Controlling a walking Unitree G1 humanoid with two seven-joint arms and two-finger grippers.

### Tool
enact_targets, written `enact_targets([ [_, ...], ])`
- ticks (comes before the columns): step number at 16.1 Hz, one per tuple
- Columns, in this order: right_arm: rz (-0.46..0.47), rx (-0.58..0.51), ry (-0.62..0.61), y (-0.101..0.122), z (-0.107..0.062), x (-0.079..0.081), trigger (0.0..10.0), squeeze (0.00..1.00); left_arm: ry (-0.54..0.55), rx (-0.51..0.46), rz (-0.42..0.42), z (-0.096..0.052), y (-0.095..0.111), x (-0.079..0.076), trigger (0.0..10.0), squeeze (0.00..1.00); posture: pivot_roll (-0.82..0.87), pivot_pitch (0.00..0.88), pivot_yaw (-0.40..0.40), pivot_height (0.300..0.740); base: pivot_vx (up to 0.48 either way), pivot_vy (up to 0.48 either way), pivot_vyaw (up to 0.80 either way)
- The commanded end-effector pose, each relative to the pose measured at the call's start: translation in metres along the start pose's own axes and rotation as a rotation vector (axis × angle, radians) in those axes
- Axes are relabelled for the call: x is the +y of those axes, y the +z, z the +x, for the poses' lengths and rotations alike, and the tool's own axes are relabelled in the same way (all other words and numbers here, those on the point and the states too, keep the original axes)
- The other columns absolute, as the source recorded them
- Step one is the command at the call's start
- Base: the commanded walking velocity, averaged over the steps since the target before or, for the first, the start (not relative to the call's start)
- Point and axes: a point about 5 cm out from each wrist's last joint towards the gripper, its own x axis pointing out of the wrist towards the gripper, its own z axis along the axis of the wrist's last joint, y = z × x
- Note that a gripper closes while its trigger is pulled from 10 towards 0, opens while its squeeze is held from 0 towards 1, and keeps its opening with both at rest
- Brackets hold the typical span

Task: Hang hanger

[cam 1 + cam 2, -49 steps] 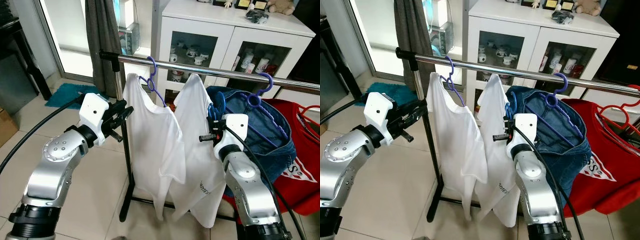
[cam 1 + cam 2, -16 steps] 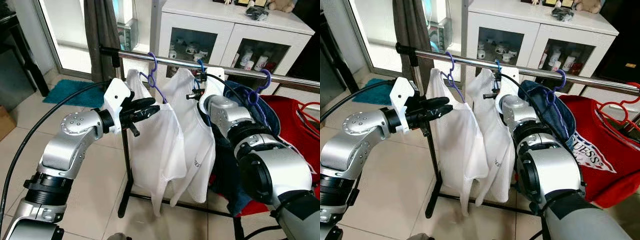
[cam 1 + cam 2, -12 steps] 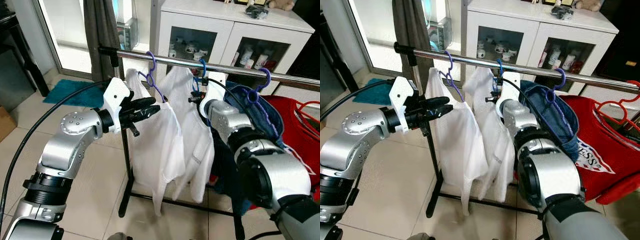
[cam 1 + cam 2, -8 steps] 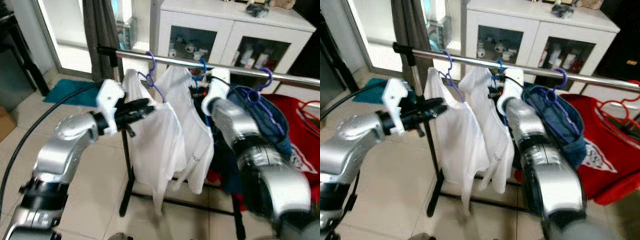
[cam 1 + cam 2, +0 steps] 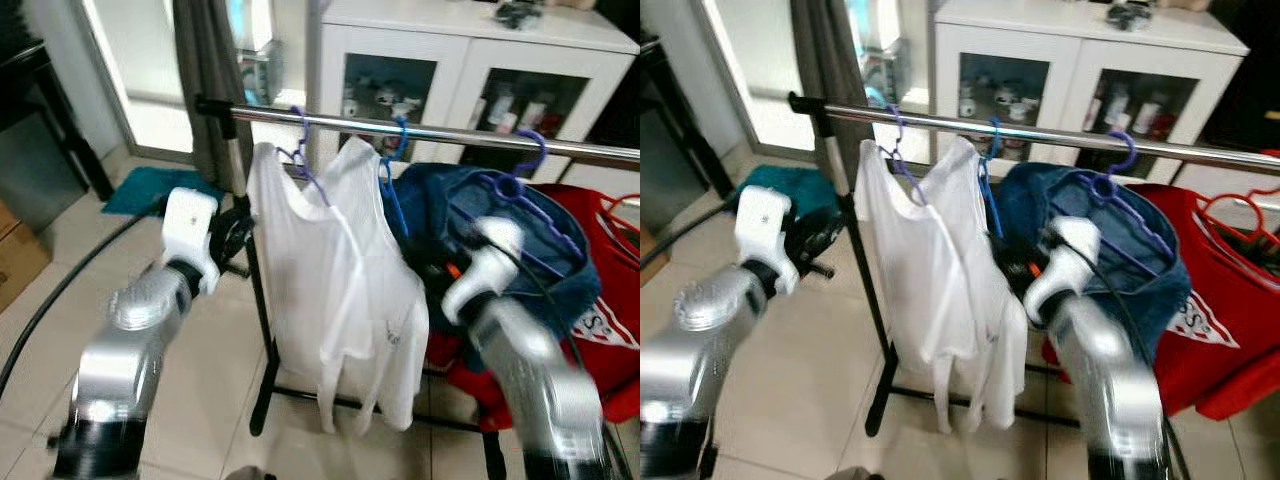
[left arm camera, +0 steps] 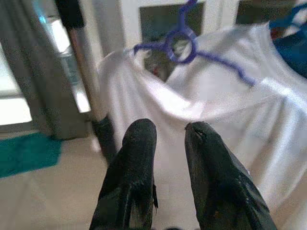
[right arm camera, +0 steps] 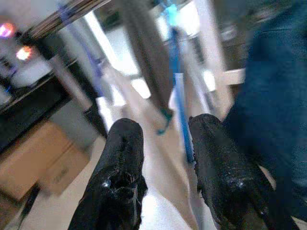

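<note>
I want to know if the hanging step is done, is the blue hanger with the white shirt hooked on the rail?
Yes, the blue hanger is hooked over the metal rail, and the right gripper is open and empty.

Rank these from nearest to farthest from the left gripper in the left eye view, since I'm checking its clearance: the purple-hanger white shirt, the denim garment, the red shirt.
From the left gripper:
1. White shirt on the purple hanger, just to the gripper's right at the rail's left end.
2. Denim garment, further right along the rail, past the second white shirt.
3. Red shirt, at the far right.
</note>
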Motion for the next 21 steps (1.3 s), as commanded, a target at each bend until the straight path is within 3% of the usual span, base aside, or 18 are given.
enact_targets([
  [1, -0.017, -0.027, -0.105, -0.005, -0.017, -0.006, 10.0, 0.0, 0.082, -0.02, 0.049, -0.011, -0.007, -0.001, 10.0, 0.0, -0.05, 0.0, 0.022, 0.74, 0.0, 0.0, 0.0],
  [3, -0.06, 0.033, -0.205, -0.033, -0.027, -0.012, 10.0, 0.0, 0.08, 0.012, 0.096, -0.022, -0.025, -0.011, 10.0, 0.0, -0.04, 0.0, 0.005, 0.74, 0.0, 0.0, 0.0],
  [4, -0.025, 0.025, -0.263, -0.039, -0.026, -0.016, 10.0, 0.0, 0.068, 0.014, 0.073, -0.025, -0.031, -0.015, 10.0, 0.0, -0.04, 0.0, -0.001, 0.74, 0.0, 0.0, 0.0],
  [5, -0.023, 0.048, -0.258, -0.042, -0.022, -0.016, 10.0, 0.0, 0.052, 0.014, -0.02, -0.029, -0.034, -0.018, 10.0, 0.0, -0.03, 0.0, -0.011, 0.74, 0.0, 0.0, 0.0],
  [6, -0.026, 0.064, -0.262, -0.044, -0.022, -0.016, 10.0, 0.0, 0.054, 0.01, -0.045, -0.029, -0.034, -0.018, 10.0, 0.0, -0.03, 0.0, -0.011, 0.74, 0.0, 0.0, 0.0],
  [21, -0.026, 0.064, -0.262, -0.044, -0.022, -0.016, 10.0, 0.0, 0.054, 0.01, -0.045, -0.029, -0.034, -0.018, 10.0, 0.0, -0.03, 0.0, -0.011, 0.74, 0.0, 0.0, 0.0],
])
